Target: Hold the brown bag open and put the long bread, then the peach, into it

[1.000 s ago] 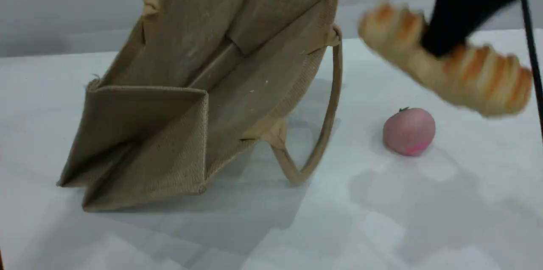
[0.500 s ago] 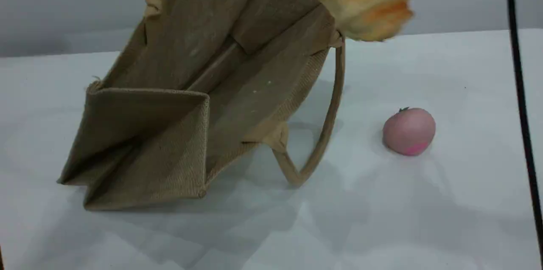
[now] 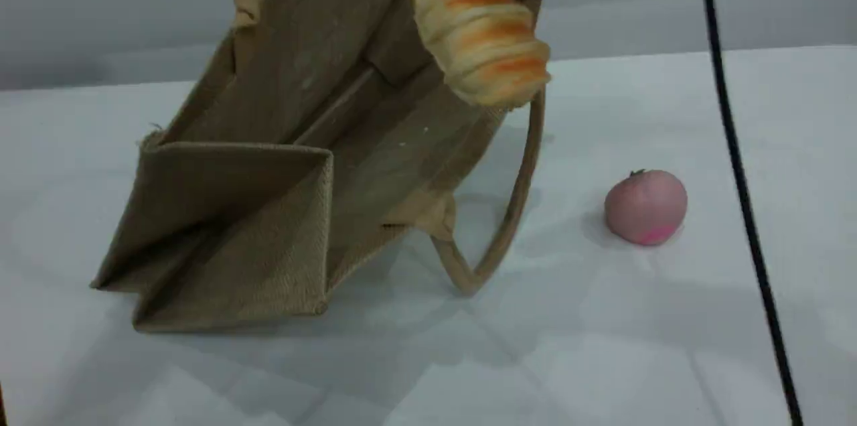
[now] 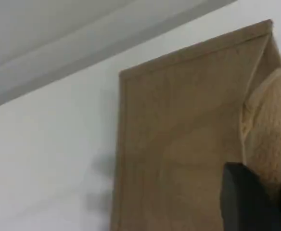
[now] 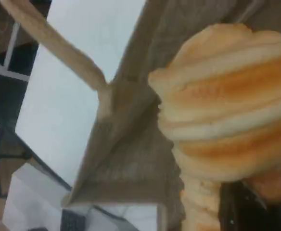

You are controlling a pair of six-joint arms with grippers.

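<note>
White desk (image 3: 602, 345), smooth, with a faint sheen and soft grey shadows. Brown bag (image 3: 268, 211) takes the left half: its near left end rests on the desk, the rest tilts up toward the far side, and the lower loop handle (image 3: 519, 195) hangs down with its bend touching the surface. Peach (image 3: 645, 206) sits alone to the right, apart from that handle, stem up.

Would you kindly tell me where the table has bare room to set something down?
Bare: the table along the scene view's bottom edge, below the brown bag and the peach; also the gap between the bag's loop handle and the peach. Crowded: the bag's mouth, where the long bread hangs.
</note>
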